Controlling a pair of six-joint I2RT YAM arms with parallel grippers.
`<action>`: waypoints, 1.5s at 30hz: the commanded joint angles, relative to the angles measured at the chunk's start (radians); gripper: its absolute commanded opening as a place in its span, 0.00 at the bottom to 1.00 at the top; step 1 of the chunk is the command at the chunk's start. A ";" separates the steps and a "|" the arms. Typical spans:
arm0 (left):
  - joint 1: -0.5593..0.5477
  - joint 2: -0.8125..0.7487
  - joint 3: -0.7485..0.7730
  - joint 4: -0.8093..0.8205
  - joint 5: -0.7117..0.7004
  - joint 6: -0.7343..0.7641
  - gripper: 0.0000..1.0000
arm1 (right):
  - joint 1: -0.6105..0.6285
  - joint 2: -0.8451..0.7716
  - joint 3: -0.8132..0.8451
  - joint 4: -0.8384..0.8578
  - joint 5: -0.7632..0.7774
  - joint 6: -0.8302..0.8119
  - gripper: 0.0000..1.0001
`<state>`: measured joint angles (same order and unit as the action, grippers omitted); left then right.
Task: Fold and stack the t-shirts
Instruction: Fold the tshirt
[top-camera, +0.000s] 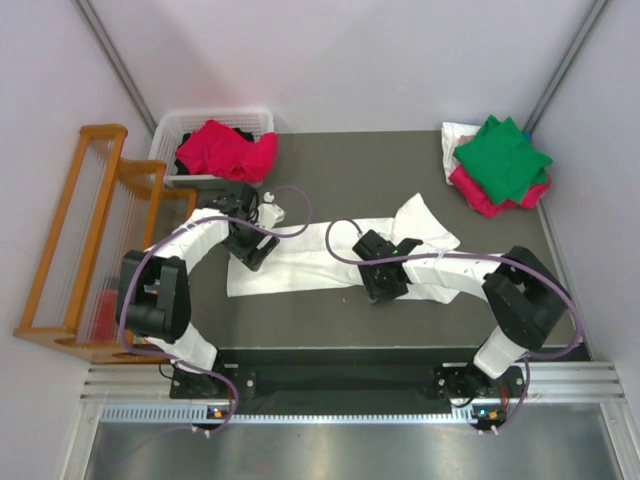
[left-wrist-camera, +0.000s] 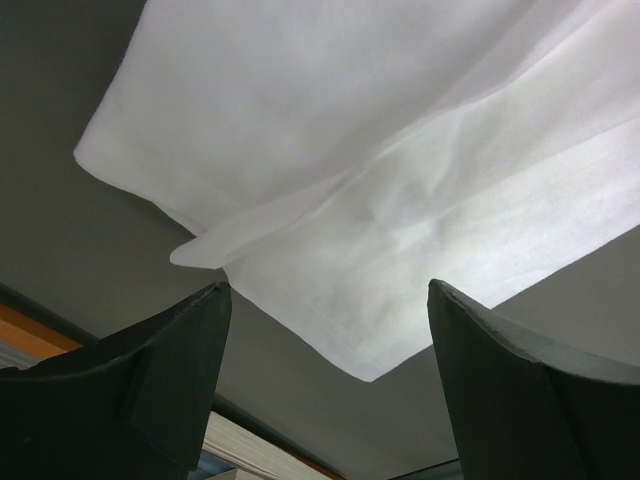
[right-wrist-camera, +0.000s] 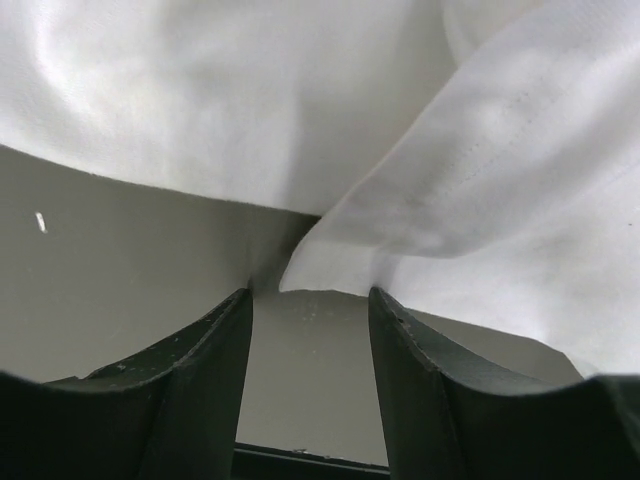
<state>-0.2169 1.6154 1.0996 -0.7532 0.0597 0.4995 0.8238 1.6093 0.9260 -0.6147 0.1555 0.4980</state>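
A large white t-shirt (top-camera: 310, 255) lies stretched out flat across the middle of the dark table. My left gripper (top-camera: 250, 262) hovers over its left end. In the left wrist view that gripper (left-wrist-camera: 330, 288) stands wide open, and a corner of the white t-shirt (left-wrist-camera: 400, 150) points down between the fingertips without touching them. My right gripper (top-camera: 383, 290) sits at the shirt's near edge. Its jaws (right-wrist-camera: 310, 293) are open with a narrow gap, and a fold of the white t-shirt (right-wrist-camera: 250, 100) ends just ahead of the tips. Only bare table shows between the right fingers.
A crimson-pink t-shirt (top-camera: 225, 150) is heaped in a white slotted basket (top-camera: 170, 125) at the back left. At the back right a folded green t-shirt (top-camera: 503, 155) lies on a pink one (top-camera: 480, 195). A wooden rack (top-camera: 90, 230) stands on the table's left end.
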 joint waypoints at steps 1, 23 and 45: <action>-0.002 -0.028 0.002 0.017 0.006 0.002 0.84 | 0.018 0.026 0.063 0.036 0.019 -0.015 0.49; -0.003 -0.087 -0.058 0.028 -0.034 0.020 0.84 | -0.046 0.023 0.050 0.041 0.036 -0.044 0.10; -0.002 -0.103 -0.075 0.035 -0.050 0.031 0.84 | -0.334 -0.045 0.343 -0.151 0.184 -0.104 0.00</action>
<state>-0.2169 1.5639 1.0229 -0.7334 0.0135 0.5186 0.4973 1.4899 1.2388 -0.7773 0.3367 0.4019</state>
